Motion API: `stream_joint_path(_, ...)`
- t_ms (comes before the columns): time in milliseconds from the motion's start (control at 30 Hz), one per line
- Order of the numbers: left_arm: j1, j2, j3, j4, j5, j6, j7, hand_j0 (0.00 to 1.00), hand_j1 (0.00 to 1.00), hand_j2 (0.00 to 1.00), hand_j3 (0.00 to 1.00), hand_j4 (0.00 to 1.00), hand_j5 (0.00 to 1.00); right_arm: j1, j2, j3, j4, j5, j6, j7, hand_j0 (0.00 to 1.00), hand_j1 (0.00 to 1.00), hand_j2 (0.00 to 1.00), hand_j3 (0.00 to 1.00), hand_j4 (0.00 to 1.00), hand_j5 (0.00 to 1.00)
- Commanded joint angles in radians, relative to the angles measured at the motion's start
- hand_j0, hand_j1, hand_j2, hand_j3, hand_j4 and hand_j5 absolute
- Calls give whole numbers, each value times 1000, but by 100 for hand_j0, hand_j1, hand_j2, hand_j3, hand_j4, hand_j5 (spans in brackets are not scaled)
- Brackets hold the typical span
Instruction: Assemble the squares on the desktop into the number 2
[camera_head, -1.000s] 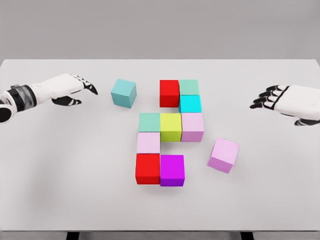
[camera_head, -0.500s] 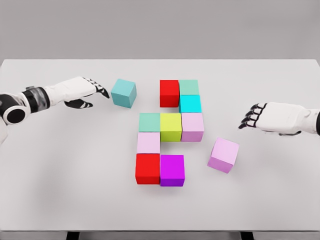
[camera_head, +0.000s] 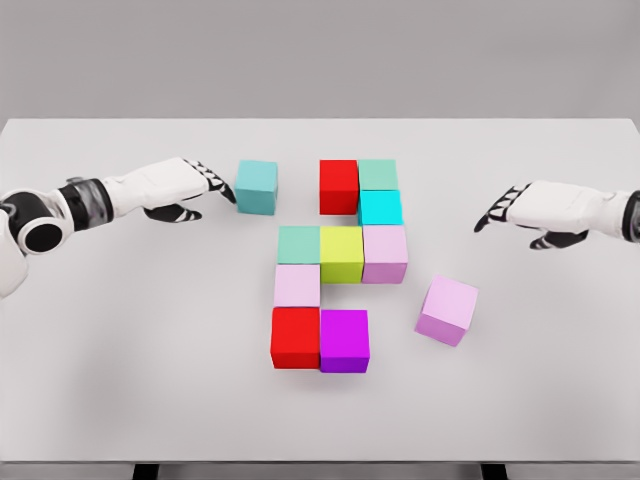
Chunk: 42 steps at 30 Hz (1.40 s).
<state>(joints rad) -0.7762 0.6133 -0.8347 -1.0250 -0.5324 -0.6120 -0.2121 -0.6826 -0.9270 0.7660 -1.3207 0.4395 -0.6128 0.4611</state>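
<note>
The left robot hand (camera_head: 190, 183), fingers spread, has reached the teal cube (camera_head: 257, 188) at far left, nudging it square and rightward toward the red cube (camera_head: 339, 186). The right robot hand (camera_head: 530, 210), open too, hovers beyond the loose pink cube (camera_head: 447, 311) on the tabletop (camera_head: 560, 380); both pieces still need joining.

Bright, even, diffuse light falls from overhead. The white table (camera_head: 120, 380) shows no glare, only soft faint shadows under the cubes (camera_head: 340, 250), spreading toward 6 o'clock. The render looks slightly soft, without edge distortion.
</note>
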Motion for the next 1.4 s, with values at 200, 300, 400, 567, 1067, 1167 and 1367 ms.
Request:
stream_joint_path(200,11,0,5,-43,6,1,0,69,69,69,69,69,69,-87,-44,151,-11,-35,2,-27,79,79,79,79,79,79)
stream_joint_path(300,14,0,5,-58,6,1,0,69,69,69,69,69,69,-189,-111,252,-45,-42,2,-82,79,79,79,79,79,79)
stream_joint_path(400,15,0,5,-60,6,1,0,69,69,69,69,69,69,-198,-108,314,-45,-41,2,-84,79,79,79,79,79,79)
stream_joint_path(567,17,0,2,-70,6,1,0,70,70,70,70,70,70,-199,-89,354,-46,-24,2,-101,79,79,79,79,79,79)
stream_joint_path(1067,34,0,3,-113,6,1,-7,70,70,70,70,70,70,-195,-49,394,-107,-2,2,-99,76,76,76,76,76,76)
stream_joint_path(1167,34,-1,5,-113,6,1,-15,70,70,70,70,70,70,-196,-76,391,-173,-5,2,-101,76,76,76,76,76,76)
stream_joint_path(1367,35,-1,5,-112,5,1,-20,70,70,70,70,70,70,-195,-101,391,-169,-1,2,-98,76,76,76,76,76,76)
